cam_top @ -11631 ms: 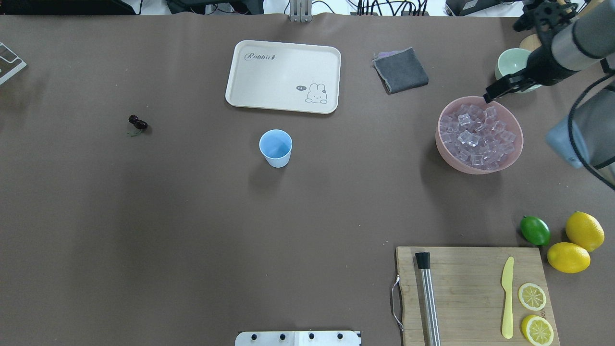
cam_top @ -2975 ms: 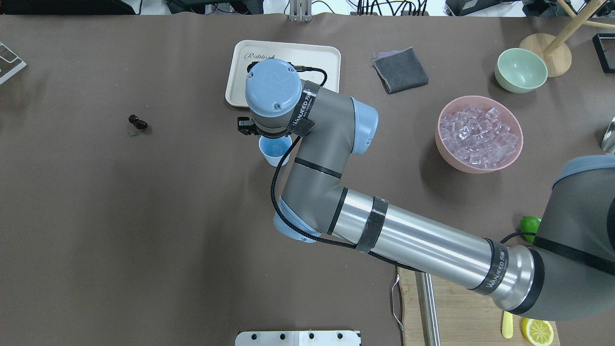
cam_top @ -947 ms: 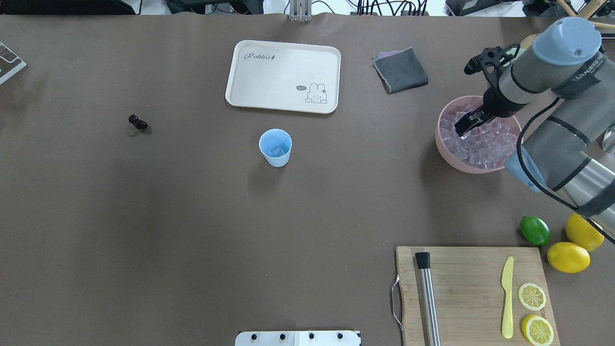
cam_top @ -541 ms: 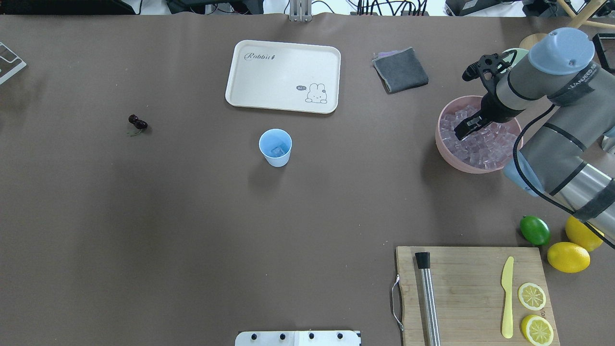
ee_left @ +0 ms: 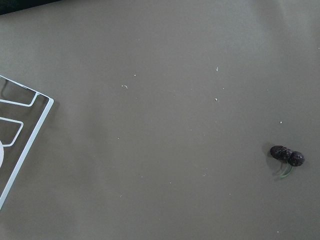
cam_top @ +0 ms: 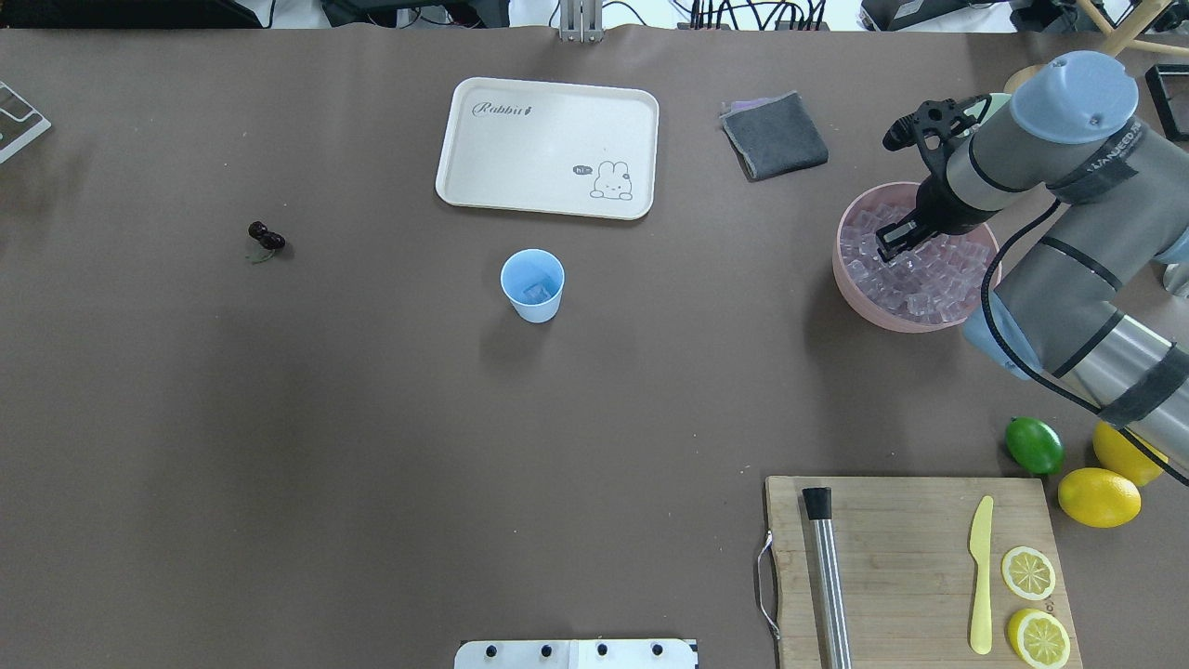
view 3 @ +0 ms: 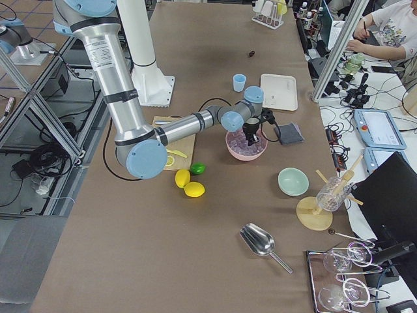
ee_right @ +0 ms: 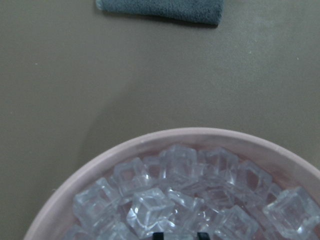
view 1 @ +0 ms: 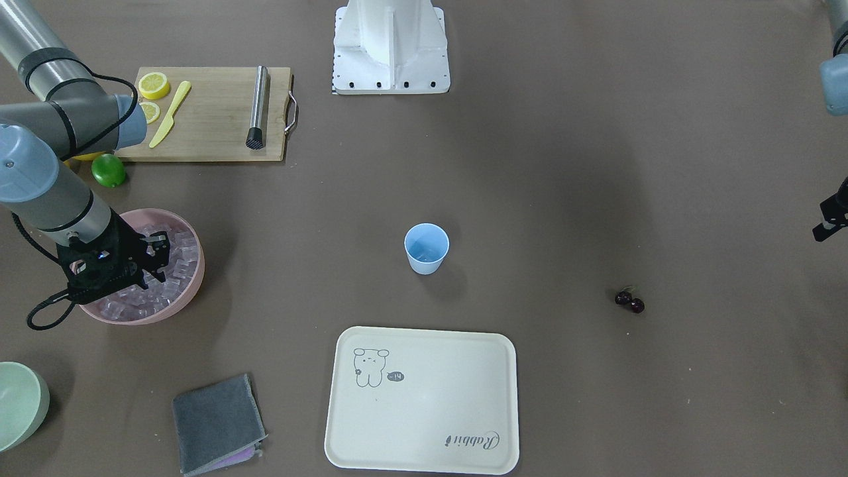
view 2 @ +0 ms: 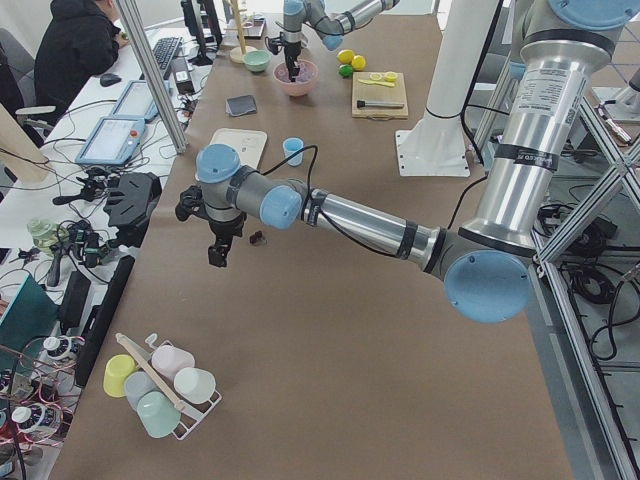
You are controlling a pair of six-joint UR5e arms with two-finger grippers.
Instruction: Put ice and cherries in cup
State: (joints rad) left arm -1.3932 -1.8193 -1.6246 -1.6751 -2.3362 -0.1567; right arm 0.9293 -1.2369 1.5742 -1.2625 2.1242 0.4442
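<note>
Glassy clear ice (ee_right: 150,210), smooth pink plastic bowl (ee_right: 190,134), smooth plastic cup (cam_top: 532,290), matt brown table cover (cam_top: 372,418), grainy wooden board (cam_top: 910,539) lower right, brushed metal rod (cam_top: 829,585), fuzzy grey cloth (cam_top: 776,135)

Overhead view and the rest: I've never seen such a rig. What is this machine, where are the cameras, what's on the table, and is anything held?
Two robot arms with two-finger grippers share a table. Cameras look from overhead, across the table, both table ends and each wrist. The right gripper dips into the ice in a pink bowl; whether it grips a cube is unclear. The left gripper hovers near the cherries; its state is unclear too. Mid-table stands the cup, some ice inside. A tray, grey cloth and cutting board lie around.
</note>
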